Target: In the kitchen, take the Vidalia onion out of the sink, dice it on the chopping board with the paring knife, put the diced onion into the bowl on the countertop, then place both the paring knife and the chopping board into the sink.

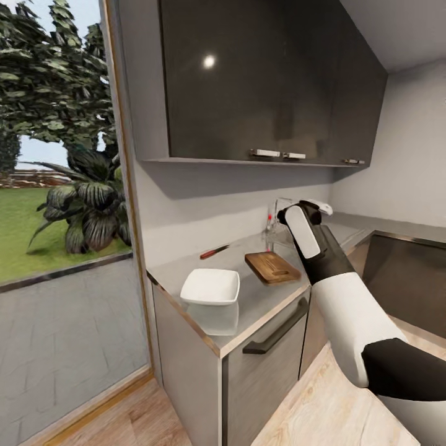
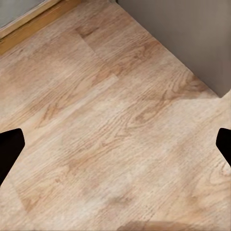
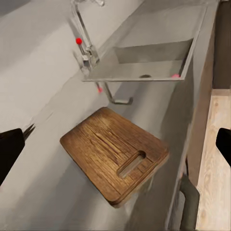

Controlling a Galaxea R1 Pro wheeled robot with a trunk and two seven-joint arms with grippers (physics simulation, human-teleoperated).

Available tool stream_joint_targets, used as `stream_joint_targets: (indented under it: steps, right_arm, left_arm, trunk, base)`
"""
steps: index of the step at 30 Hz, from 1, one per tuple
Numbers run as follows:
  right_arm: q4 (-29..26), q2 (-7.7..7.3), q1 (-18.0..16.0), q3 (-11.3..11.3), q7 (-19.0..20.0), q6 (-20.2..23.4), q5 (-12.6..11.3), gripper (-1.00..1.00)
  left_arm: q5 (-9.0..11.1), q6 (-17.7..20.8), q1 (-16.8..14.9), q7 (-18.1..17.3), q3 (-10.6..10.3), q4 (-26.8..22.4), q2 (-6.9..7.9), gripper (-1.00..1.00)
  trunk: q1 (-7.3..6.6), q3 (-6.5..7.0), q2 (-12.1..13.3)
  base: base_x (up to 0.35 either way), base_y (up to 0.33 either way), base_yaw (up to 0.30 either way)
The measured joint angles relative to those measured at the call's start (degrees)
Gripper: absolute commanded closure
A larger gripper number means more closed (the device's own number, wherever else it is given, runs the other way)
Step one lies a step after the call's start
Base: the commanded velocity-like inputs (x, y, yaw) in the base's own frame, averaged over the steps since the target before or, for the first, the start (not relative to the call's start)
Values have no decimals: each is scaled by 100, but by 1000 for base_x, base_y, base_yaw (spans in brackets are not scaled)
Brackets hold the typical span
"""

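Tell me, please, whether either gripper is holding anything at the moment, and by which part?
Nothing is held. The right gripper hangs open above the chopping board, and the left gripper is open over bare floor.

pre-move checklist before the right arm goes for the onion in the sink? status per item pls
1. Right tool open: ok, fingertips sit wide at both edges of the right wrist view, nothing between them.
2. Onion located: cannot tell for sure, just a small pink spot at the near edge of the sink basin.
3. Chopping board free to receive it: ok, lies flat on the countertop, top bare.
4. Knife within sight: ok, on the countertop near the back wall, apart from the board.
5. Bowl ready: ok, upright near the counter's front corner, looks empty.
6. Left tool out of the way: ok, open, pointing at the wood floor.
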Motion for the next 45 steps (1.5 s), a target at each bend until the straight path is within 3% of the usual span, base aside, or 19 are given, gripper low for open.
stream_joint_targets:
  steps: [6, 8, 11, 16, 24, 32, 37, 40, 43, 45]
  right_arm:
    - [-161, -164, 0, -152, 91, 259, 8, -100]
    - [-174, -234, 0, -371, 104, 350, 3, -100]
    - [-183, -357, -1, -1120, 127, 720, -12, -100]
    - [-184, -389, 0, -1517, 133, 888, -7, -100]
    - [-121, -370, 0, -1532, 146, 948, 9, -100]
    - [152, -338, 0, -1563, 152, 1293, -4, -100]
    - [646, -283, 0, -1573, 154, 1329, -277, -100]
    - [731, -219, -1, -1566, 151, 1318, -462, -100]
    - [782, 67, -3, -1564, 135, 1294, -588, -100]
    - [790, 149, -2, -1563, 131, 1289, -597, -100]
  left_arm:
    - [0, 4, 1, 0, 0, 1, -5, -100]
    - [0, 4, 1, 0, 0, 1, -7, -100]
    - [2, 8, 2, 1, 0, 1, -8, -100]
    - [1, 7, 2, 5, 0, 1, -6, -100]
    - [0, 8, -1, 8, 0, 2, -9, -100]
    - [7, 8, 0, 10, 0, 2, -17, -100]
    - [8, 8, -1, 10, 0, 2, -28, -100]
    - [8, 8, -1, 10, 0, 2, -32, -100]
    - [8, 8, -2, 15, 0, 2, -30, -100]
    - [8, 8, -1, 17, 0, 2, -32, -100]
  trunk:
    - [0, 0, 0]
    - [0, 0, 0]
    - [0, 0, 0]
    - [0, 0, 0]
    - [0, 0, 0]
    - [0, 0, 0]
    - [0, 0, 0]
    - [0, 0, 0]
    - [0, 0, 0]
    - [0, 0, 0]
  base:
    - [0, 0, 0]
    - [0, 0, 0]
    - [0, 0, 0]
    - [0, 0, 0]
    - [0, 0, 0]
    - [0, 0, 0]
    - [0, 0, 0]
    - [0, 0, 0]
    - [0, 0, 0]
    - [0, 0, 0]
